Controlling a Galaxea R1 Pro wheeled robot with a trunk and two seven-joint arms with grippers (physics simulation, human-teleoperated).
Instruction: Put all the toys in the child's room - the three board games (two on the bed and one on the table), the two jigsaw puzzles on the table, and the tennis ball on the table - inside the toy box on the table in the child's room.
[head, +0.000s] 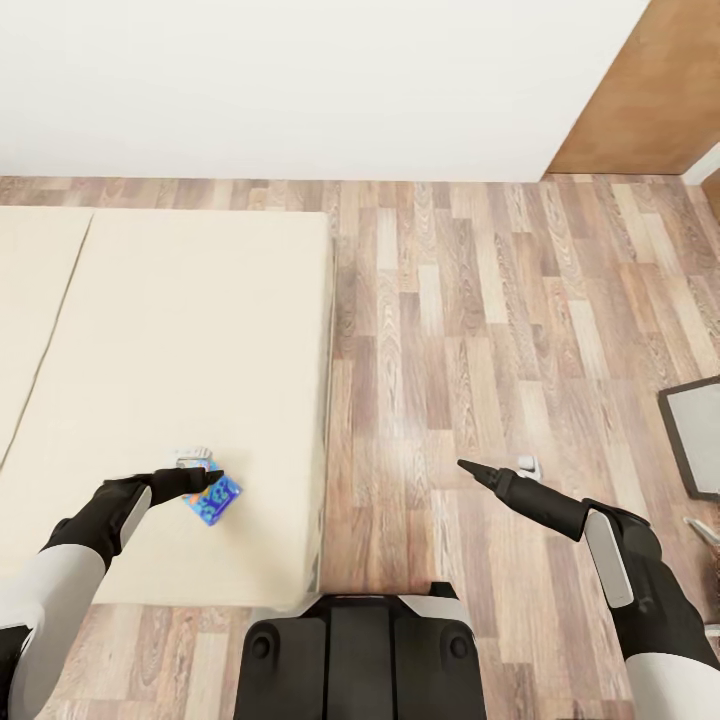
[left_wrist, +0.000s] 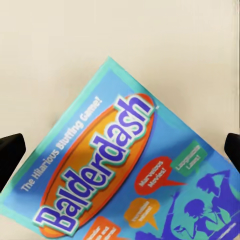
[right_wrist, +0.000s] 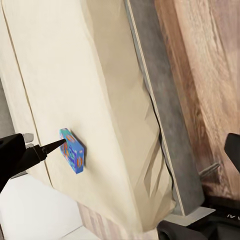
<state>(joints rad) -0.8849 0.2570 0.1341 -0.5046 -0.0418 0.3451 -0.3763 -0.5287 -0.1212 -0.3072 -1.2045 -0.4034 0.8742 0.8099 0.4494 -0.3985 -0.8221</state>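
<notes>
Bed (head: 180, 330) first: wide beige mattress at the left of the head view, wood-plank floor (head: 480, 330) beside it, white wall beyond. Smaller blue board game (head: 214, 499) next, lettered "Balderdash", lying flat on the mattress near the bed's near edge, well clear of table and toy box. Left gripper (head: 204, 478) poised right at the box's edge; from its own wrist camera, dark fingertips (left_wrist: 11, 152) spread wide at either side of the lid, nothing yet between them, so open and empty. Right gripper (head: 466, 466) out over bare floor, holding nothing; how far its fingers are parted, cannot tell from the head view, though the wrist camera shows dark tips set well apart.

Step in hand, by judgement: picking this game off the bed. Next move likely calls for lowering over one edge of the thin box, closing firmly, lifting without letting it tilt out, then carrying toward the toy box.
</notes>
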